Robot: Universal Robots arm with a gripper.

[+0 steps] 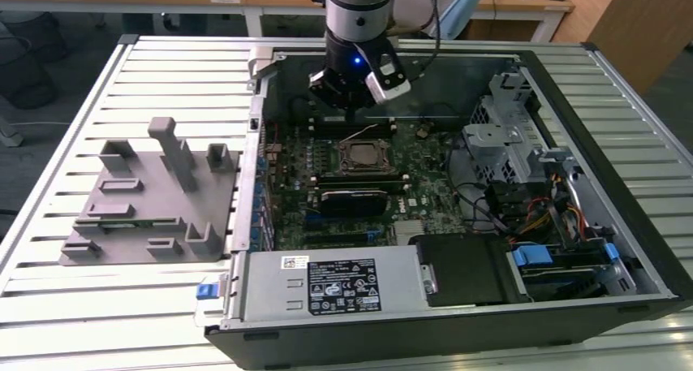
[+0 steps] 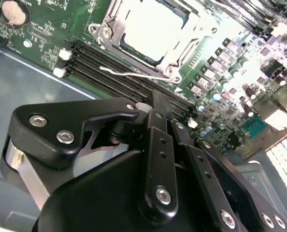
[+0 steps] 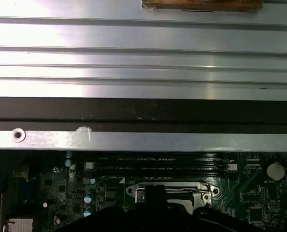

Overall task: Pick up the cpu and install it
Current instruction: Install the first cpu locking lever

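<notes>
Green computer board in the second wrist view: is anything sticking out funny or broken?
Yes, one thing. The thin bent metal wire lever by the square metal socket frame is not tucked down. It sticks out loose, slanting over the long black memory slots. Nothing looks broken or spilled.

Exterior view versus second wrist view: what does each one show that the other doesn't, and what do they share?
Exterior view's own: the grey tray with posts beside the open computer case, plus the power supply. Second wrist view's own: the screws on the linkage of the pincer. Shared: the pincer over the motherboard, and the socket frame holding what looks like the cpu.
</notes>
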